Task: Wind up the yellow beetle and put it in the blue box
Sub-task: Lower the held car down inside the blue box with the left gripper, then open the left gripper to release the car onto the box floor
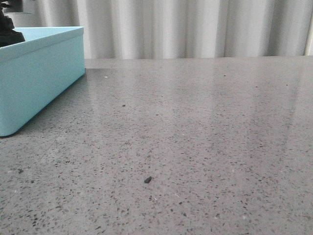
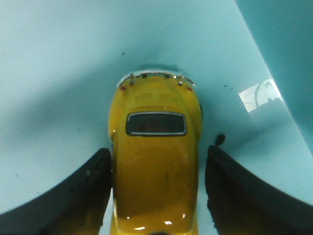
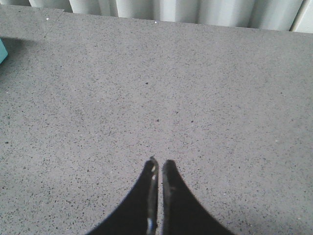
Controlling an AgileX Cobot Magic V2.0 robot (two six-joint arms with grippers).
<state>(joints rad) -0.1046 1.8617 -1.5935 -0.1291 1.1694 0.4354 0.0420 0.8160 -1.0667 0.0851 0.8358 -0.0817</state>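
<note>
The yellow beetle (image 2: 155, 161) lies inside the blue box (image 2: 58, 58), seen from above in the left wrist view, its silver bumper at the far end against the pale blue surface. My left gripper (image 2: 159, 152) is open around the car. One finger sits close against its side and the other finger (image 2: 234, 186) stands a small gap away. In the front view the blue box (image 1: 39, 73) stands at the far left of the table, and the car and the left fingers are hidden inside it. My right gripper (image 3: 160, 162) is shut and empty above the bare tabletop.
A dark part of the left arm (image 1: 9, 29) shows above the box's rim at the top left. The grey speckled table (image 1: 186, 147) runs back to a white curtain (image 1: 195, 27). A small dark speck (image 1: 147, 179) lies near the front. A corner of the box (image 3: 2, 51) shows in the right wrist view.
</note>
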